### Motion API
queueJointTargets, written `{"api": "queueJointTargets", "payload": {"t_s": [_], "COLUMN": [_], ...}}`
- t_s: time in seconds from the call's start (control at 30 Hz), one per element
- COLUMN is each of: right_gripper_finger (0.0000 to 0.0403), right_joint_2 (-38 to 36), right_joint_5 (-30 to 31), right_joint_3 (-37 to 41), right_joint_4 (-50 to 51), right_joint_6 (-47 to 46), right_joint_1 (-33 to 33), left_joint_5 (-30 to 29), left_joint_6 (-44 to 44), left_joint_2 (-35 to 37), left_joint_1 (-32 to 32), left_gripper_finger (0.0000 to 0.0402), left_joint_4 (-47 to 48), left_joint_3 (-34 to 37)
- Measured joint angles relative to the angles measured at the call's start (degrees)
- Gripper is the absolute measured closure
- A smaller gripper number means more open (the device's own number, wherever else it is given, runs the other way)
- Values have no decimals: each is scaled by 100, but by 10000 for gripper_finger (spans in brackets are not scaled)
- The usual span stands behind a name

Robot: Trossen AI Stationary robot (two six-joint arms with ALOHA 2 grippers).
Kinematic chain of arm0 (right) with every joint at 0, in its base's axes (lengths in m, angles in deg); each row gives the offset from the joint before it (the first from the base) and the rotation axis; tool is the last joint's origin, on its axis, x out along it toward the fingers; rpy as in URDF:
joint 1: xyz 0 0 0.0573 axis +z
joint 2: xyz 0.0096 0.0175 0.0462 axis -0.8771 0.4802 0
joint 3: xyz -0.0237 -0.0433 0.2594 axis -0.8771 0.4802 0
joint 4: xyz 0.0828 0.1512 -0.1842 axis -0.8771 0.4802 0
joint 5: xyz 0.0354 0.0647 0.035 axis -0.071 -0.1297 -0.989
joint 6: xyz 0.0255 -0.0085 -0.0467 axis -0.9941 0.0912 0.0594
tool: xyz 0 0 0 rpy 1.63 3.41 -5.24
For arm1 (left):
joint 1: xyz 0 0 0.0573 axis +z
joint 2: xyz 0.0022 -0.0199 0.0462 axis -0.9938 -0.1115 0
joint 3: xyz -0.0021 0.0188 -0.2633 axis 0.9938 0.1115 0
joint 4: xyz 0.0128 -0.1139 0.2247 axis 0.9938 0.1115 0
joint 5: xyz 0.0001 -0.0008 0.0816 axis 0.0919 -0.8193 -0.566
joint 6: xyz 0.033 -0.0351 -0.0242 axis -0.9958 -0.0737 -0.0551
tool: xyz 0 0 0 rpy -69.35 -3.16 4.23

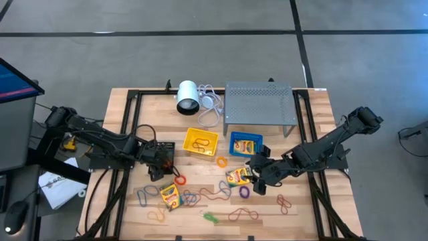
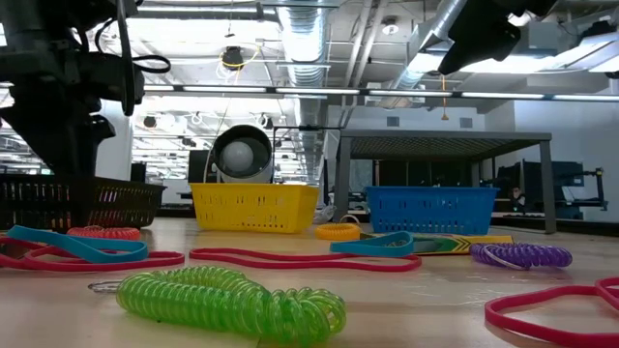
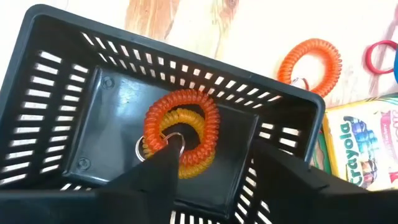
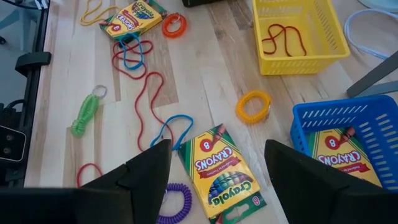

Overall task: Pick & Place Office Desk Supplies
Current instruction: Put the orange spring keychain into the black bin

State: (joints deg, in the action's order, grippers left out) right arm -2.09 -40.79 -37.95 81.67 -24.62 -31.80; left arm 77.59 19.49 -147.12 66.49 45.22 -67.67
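Note:
My left gripper [image 3: 224, 168] hangs open, pointing down into the black slotted basket [image 3: 186, 56] at the table's left [image 1: 160, 152]. An orange and a yellow coil ring [image 3: 183, 127] lie on the basket's floor; one fingertip [image 3: 163, 163] hides their near part. My right gripper [image 4: 217, 152] is open above a yellow-and-green crayon box [image 4: 217, 171] lying flat right of centre [image 1: 238, 176]. Another crayon box [image 1: 170, 195] lies near the front left among rubber bands [image 4: 146, 93] and coil rings.
A yellow basket [image 1: 201, 141] holds a red band, and a blue basket [image 1: 245, 144] holds a crayon box. Behind them stand a grey perforated rack [image 1: 259, 104] and a white cylinder [image 1: 188, 97] with its cable. An orange coil [image 3: 311, 65] lies just outside the black basket.

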Motion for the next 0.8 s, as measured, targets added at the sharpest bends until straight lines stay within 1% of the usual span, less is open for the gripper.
{"api": "queueJointTargets", "payload": {"t_s": [0.1, 0.2, 0.33, 0.47, 0.73, 0.8], "right_gripper_finger": [149, 149, 149, 149, 149, 149], "right_joint_2": [0, 0, 0, 0, 0, 0], "right_joint_5": [0, -1, -2, -2, -2, -2], "right_joint_3": [-1, 0, 1, 1, 1, 1], "right_joint_4": [0, 0, 0, 0, -17, -17], "right_joint_6": [0, 2, 2, 0, -2, -2], "right_joint_1": [0, 0, 0, 0, 0, -4], "left_joint_5": [-4, 5, 48, 143, 194, 336], "left_joint_6": [11, 131, 90, -220, -1153, -1331], "left_joint_2": [0, 0, 0, 45, 326, 325], "left_joint_1": [0, 83, 279, 449, 535, 463], "left_gripper_finger": [174, 167, 176, 191, 207, 207], "left_joint_4": [0, 1, 0, 8, -71, -173], "left_joint_3": [-1, -4, -7, -92, -856, -976]}}
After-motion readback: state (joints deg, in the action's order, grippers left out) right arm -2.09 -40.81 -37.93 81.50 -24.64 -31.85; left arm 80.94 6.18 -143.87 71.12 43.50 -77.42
